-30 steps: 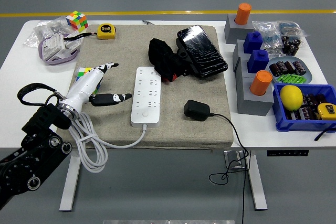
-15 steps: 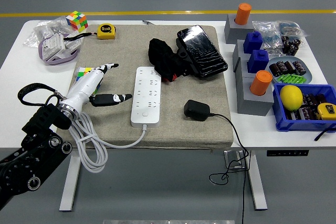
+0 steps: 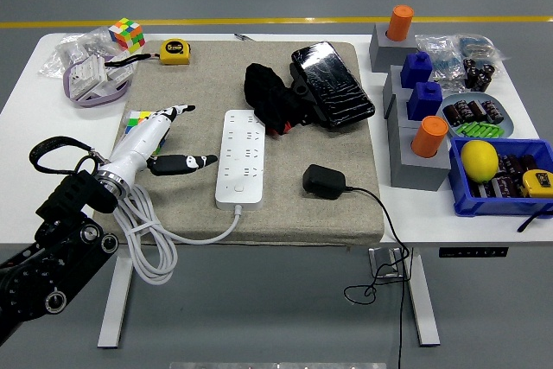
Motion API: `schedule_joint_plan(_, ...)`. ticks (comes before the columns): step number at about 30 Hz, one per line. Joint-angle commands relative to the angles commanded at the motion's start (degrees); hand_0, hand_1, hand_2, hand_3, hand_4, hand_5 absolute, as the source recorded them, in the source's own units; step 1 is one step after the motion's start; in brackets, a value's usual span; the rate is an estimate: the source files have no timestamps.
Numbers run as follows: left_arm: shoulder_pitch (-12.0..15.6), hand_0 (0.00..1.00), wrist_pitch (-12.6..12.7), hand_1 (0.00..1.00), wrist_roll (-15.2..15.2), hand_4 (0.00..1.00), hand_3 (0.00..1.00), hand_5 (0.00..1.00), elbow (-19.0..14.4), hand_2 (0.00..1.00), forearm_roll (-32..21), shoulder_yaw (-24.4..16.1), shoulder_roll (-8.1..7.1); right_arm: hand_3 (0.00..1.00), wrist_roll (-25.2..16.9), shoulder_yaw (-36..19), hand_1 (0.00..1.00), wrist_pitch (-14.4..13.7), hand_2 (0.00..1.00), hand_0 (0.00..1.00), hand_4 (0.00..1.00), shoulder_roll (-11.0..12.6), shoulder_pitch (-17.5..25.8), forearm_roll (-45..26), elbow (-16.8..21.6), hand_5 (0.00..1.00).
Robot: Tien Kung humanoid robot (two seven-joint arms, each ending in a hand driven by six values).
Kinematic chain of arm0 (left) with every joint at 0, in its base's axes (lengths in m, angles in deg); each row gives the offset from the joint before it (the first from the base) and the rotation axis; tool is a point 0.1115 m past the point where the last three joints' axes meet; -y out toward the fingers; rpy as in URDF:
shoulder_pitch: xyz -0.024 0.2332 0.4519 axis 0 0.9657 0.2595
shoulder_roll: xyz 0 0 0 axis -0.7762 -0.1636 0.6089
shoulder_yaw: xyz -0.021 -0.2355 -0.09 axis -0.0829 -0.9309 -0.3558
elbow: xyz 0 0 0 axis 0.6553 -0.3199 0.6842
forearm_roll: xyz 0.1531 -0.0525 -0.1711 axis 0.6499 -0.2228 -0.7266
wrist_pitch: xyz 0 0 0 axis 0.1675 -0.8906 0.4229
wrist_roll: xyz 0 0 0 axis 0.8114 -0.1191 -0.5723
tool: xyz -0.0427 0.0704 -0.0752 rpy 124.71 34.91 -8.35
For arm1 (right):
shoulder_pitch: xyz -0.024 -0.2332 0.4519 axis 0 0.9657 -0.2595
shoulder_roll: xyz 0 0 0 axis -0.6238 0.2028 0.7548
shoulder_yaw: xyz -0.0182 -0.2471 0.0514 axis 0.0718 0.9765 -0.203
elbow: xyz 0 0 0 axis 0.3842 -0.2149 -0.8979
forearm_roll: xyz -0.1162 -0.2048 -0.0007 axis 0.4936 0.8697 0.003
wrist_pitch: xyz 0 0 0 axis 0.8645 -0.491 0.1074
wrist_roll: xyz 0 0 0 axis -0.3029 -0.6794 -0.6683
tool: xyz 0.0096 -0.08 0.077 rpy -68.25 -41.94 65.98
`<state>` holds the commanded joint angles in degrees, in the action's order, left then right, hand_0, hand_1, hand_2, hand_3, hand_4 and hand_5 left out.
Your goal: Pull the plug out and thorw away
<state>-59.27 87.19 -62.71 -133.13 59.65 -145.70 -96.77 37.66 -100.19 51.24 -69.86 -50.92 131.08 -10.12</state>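
plug (image 3: 323, 181): black adapter lying loose on beige mat (image 3: 285, 213), right of white power strip (image 3: 242, 157), cord trailing off table (image 3: 432, 213) | handling: looks light, rigid, smooth; grip across body sides | left hand (image 3: 164, 140): fingers spread, empty, left of strip

The power strip (image 3: 241, 158) is smooth white plastic; the plug (image 3: 323, 181) is matt black plastic. Both lie on a rough beige cloth mat (image 3: 285, 205) covering the smooth white counter (image 3: 26, 101). The left hand (image 3: 154, 140) has a glossy white shell.
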Motion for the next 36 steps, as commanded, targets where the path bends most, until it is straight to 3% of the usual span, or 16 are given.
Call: schedule_joint_plan(36,-0.37,0.998,0.00,0.998,-0.25,0.998,0.927,0.517,-0.13,0.990,-0.93,0.65,-0.32,0.567,0.20,0.72,0.645,-0.04,0.669,0.568,0.973,0.44,0.03,-0.26,0.01,0.487)
